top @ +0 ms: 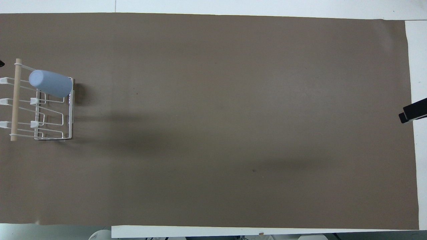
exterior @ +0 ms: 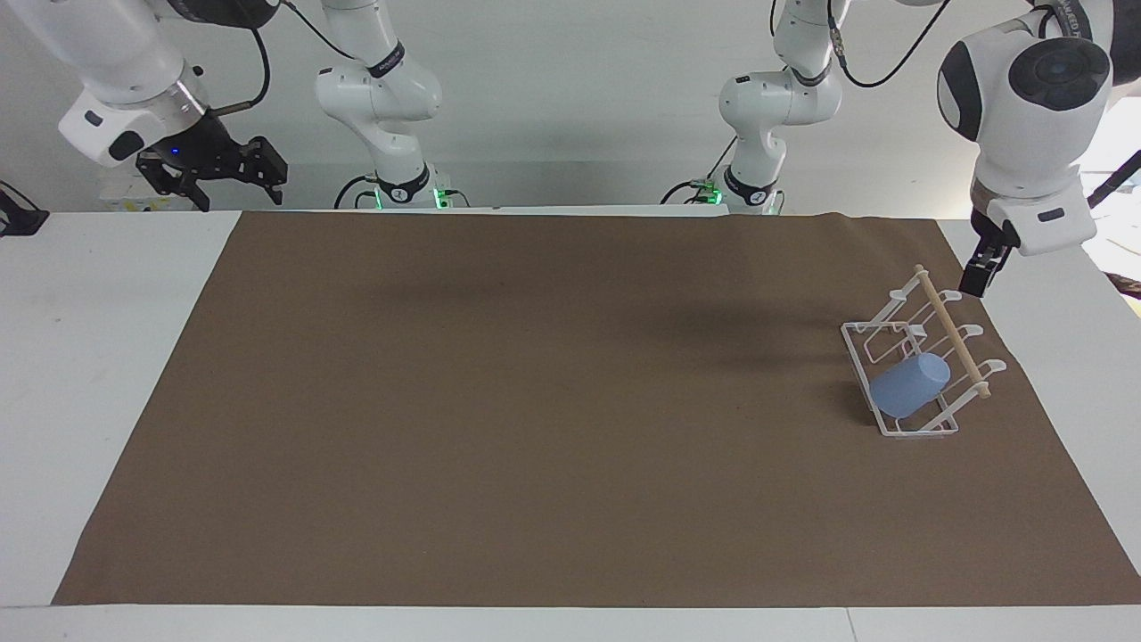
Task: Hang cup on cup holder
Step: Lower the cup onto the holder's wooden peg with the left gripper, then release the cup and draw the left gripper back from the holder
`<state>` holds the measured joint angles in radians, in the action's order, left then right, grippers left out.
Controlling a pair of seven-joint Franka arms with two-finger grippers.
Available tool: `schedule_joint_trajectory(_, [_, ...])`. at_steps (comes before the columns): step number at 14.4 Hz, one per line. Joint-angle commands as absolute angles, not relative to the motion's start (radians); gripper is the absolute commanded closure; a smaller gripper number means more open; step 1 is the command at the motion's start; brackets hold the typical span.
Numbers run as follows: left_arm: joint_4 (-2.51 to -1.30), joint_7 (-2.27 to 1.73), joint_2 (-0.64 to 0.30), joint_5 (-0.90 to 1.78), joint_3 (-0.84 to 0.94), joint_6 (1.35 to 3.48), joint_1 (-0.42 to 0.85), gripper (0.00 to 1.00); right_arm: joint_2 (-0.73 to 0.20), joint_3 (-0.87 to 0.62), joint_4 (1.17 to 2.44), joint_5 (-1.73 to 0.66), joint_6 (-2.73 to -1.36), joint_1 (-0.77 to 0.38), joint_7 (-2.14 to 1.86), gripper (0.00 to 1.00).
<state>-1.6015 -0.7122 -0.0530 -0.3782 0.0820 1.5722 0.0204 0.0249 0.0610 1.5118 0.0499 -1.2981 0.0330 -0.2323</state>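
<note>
The light-blue cup [exterior: 909, 385] [top: 50, 83] hangs slanted, mouth down, over a prong of the white wire cup holder [exterior: 894, 332] [top: 50, 135], at the holder's end farther from the robots. The holder stands at the left arm's end of the brown mat, its wooden dowel [exterior: 952, 332] across the top. My left gripper [exterior: 978, 270] hangs apart from the holder, over the table by the dowel's nearer end, mostly hidden under its wrist and holding nothing. My right gripper [exterior: 236, 189] waits raised and open at the right arm's end, near the robots.
A brown mat [exterior: 535, 401] covers most of the white table [exterior: 98, 357]. Black clamps sit at the table's corners nearest the robots [exterior: 18, 221] [exterior: 1065, 232]. A dark piece [top: 413, 113] juts in at the right arm's end in the overhead view.
</note>
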Motion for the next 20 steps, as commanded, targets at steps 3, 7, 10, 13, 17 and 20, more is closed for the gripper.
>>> schedule_joint_trajectory(3, [-1.595, -0.354, -0.028, -0.154, 0.074, 1.568, -0.001, 0.0, 0.038, 0.058, 1.523, 0.049, -1.29, 0.035, -0.219, 0.01])
schedule_joint_trajectory(7, [-1.594, -0.168, -0.02, -0.103, 0.072, 1.493, -0.008, 0.0, 0.038, 0.058, 1.523, 0.049, -1.29, 0.035, -0.219, 0.01])
schedule_joint_trajectory(10, [-1.595, -0.051, -0.012, -0.055, 0.075, 1.433, 0.001, 0.0, 0.038, 0.058, 1.523, 0.049, -1.29, 0.035, -0.219, 0.01])
schedule_joint_trajectory(13, [-1.595, -0.006, -0.008, 0.023, 0.086, 1.43, 0.008, 0.0, 0.038, 0.058, 1.523, 0.049, -1.29, 0.035, -0.219, 0.01])
schedule_joint_trajectory(17, [-1.591, -0.018, -0.015, 0.037, 0.087, 1.494, 0.035, 0.0, 0.038, 0.058, 1.523, 0.049, -1.29, 0.035, -0.219, 0.01])
schedule_joint_trajectory(20, [-1.572, -0.009, -0.023, 0.034, 0.084, 1.496, 0.035, 0.0, 0.038, 0.058, 1.523, 0.049, -1.29, 0.035, -0.219, 0.01])
